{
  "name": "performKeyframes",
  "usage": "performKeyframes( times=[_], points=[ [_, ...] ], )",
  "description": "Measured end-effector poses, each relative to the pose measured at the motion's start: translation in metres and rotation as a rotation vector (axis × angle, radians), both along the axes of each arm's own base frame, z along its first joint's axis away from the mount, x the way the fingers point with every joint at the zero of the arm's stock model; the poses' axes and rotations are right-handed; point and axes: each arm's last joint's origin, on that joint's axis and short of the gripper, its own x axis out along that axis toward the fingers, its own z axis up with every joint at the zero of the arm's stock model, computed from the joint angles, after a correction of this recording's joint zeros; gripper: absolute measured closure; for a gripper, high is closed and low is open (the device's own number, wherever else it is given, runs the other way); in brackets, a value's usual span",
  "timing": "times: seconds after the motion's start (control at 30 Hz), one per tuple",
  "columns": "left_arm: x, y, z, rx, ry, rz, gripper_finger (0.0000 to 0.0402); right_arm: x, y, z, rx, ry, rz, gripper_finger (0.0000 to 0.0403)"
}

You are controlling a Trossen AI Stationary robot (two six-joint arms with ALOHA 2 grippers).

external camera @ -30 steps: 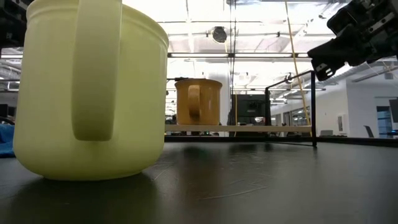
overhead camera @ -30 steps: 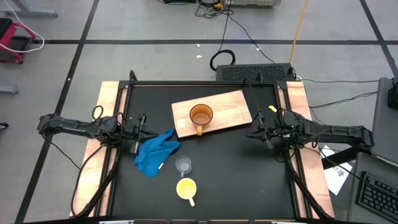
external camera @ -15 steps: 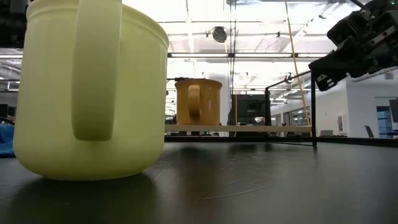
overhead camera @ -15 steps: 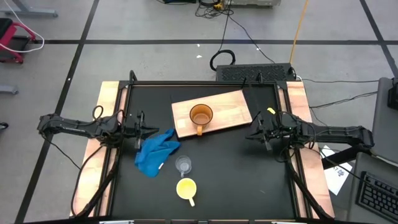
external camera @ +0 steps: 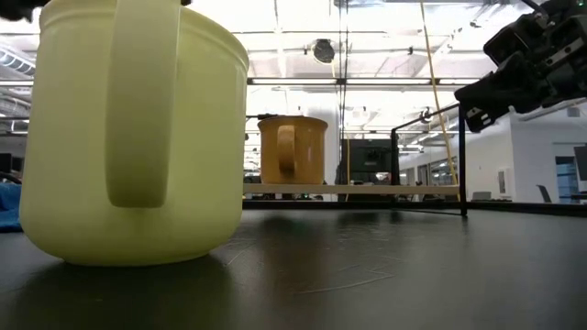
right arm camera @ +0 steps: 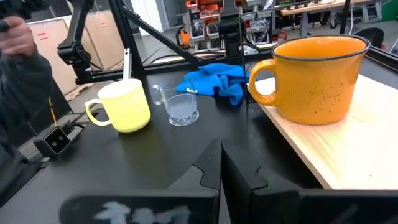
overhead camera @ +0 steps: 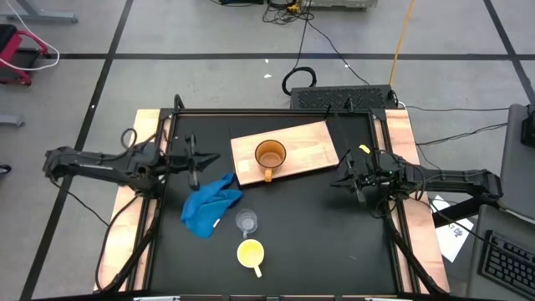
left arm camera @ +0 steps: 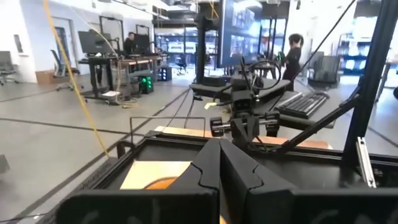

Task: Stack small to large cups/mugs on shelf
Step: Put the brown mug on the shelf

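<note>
Progress: the orange-brown mug [overhead camera: 269,156] stands upright on the shelf [overhead camera: 311,144], handle toward the desk's front; nothing is inside it, so by my reading the base of the stack is placed and two vessels are left to nest
Left to do: the yellow mug [overhead camera: 251,253] goes into the orange-brown mug, then the clear cup [overhead camera: 246,221] into the yellow one
Yellow mug: upright on the black desk [overhead camera: 318,226] near its front edge, well apart from the shelf
Clear cup: upright on the desk between the yellow mug and the shelf, just beside the blue cloth [overhead camera: 209,205]
Left gripper [overhead camera: 201,160]: fingers closed together and holding nothing, raised over the desk's left side just behind the blue cloth; the cup and yellow mug lie well in front of it, the orange-brown mug off to its right
Right gripper [overhead camera: 341,180]: fingers pressed shut, empty, waiting by the shelf's right end; the orange-brown mug is near, both other vessels lie farther across the desk
</note>
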Motion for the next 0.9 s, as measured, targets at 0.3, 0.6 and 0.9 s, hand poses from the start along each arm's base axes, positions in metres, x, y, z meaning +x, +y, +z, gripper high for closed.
performKeyframes(
  times=[0.3, 0.6, 0.9],
  points=[
    [0.067, 0.023, 0.031, -0.042, 0.151, -0.065, 0.0399, 0.0, 0.0, 0.001, -0.001, -0.006, 0.0, 0.0403],
    [0.113, 0.066, 0.039, -0.111, 0.391, -0.106, 0.04, -0.001, 0.0, -0.003, 0.005, 0.03, 0.0, 0.0403],
    [0.152, 0.106, 0.041, -0.176, 0.671, -0.115, 0.0401, -0.001, 0.0, -0.003, 0.002, 0.031, 0.001, 0.0403]
  ],
)
